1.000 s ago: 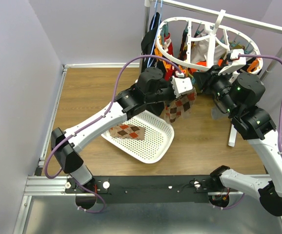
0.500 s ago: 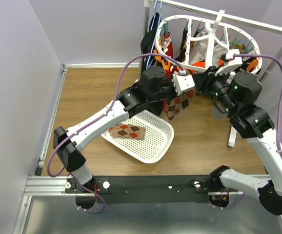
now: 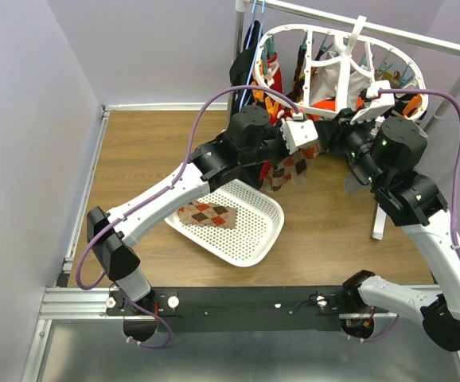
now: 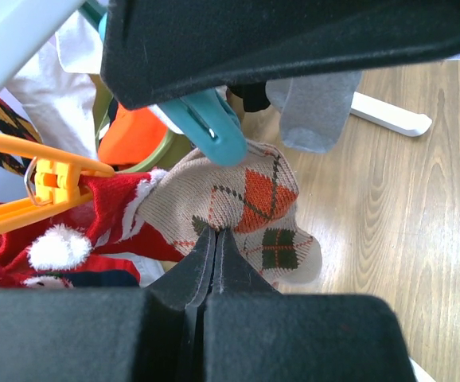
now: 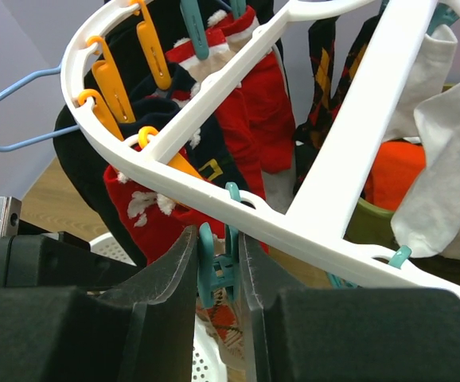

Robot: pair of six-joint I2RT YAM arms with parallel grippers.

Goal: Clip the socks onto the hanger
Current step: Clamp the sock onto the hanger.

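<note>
The white oval hanger (image 3: 294, 36) hangs at the back, with orange and teal clips and several socks on it. My left gripper (image 3: 302, 157) is shut on an argyle sock (image 3: 292, 172), pinching its upper part (image 4: 246, 199) just under the ring. A teal clip (image 4: 210, 123) reaches down onto the sock's top edge. My right gripper (image 5: 218, 239) has its fingers closed against both handles of that teal clip (image 5: 218, 267), under the hanger's rim (image 5: 349, 135). Another argyle sock (image 3: 208, 215) lies in the basket.
A white perforated basket (image 3: 266, 231) lies on the wooden floor below my left arm. Red socks (image 5: 246, 103) and a dark garment on a blue wire hanger (image 5: 7, 119) hang at the left. A white rack rail (image 3: 421, 36) and its foot (image 4: 389, 115) stand to the right.
My left gripper has kept the argyle sock at about the same height under the hanger's rim. My right gripper has stayed almost still at the clip.
</note>
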